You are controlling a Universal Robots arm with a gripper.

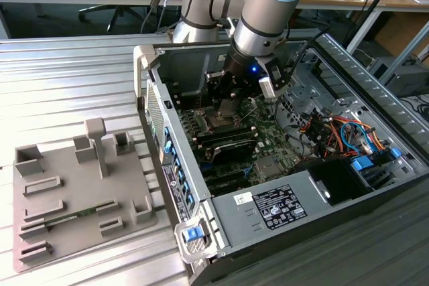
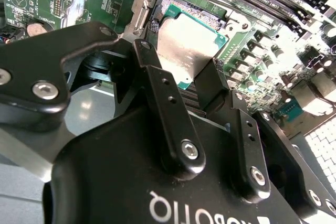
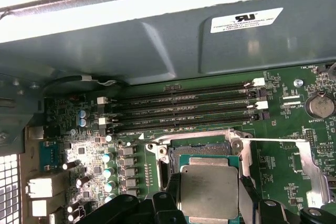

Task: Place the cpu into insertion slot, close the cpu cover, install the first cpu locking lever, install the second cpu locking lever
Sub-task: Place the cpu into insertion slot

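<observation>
Over the insertion slot (image 3: 202, 149), jaws clasp the cpu (image 3: 209, 191) — white label (image 3: 247, 20) beyond.

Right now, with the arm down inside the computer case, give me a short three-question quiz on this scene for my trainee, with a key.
1. True or false: the cpu cover lies shut over the cpu.
2. Multiple choice: the gripper has its fingers at two opposite edges of: A) a memory stick; B) the cpu; C) a blue cable.
3. Fill the gap: the insertion slot is set into a ____ circuit board.
Key: 1 false, the cover is swung open beside the slot and the chip's face is bare; 2 B; 3 green.
</observation>
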